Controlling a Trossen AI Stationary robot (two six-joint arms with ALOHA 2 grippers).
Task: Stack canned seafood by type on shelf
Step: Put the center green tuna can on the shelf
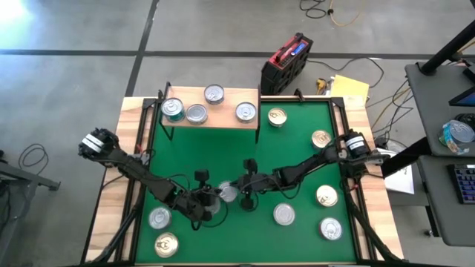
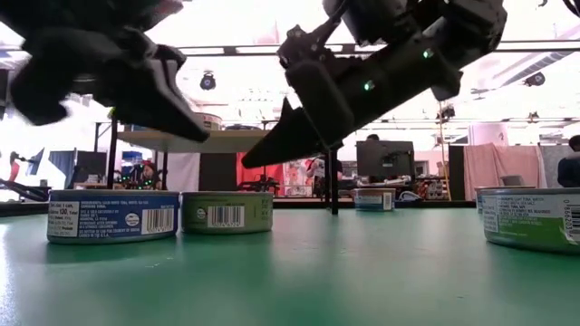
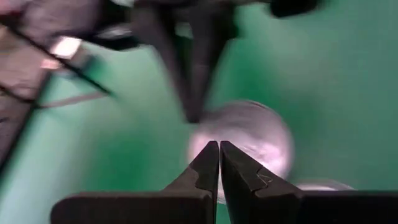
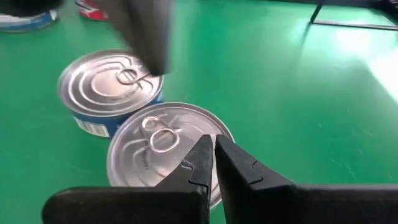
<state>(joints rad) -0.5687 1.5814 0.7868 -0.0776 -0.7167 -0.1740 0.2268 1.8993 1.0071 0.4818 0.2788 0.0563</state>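
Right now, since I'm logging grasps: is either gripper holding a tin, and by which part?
Nothing is held. The left gripper and right gripper are both shut and empty, poised over a silver-topped tin mid-mat.

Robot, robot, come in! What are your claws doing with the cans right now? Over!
Both end effectors shut, empty: left, right, over silver-topped tin mid-mat. Four tins on shelf, unstacked. Blue-sided tin close beside it.

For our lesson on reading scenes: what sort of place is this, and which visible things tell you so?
Probably a robotics lab or workshop: a bare concrete floor with loose cables, a red toolbox behind the green mat, and a desk with a keyboard alongside.
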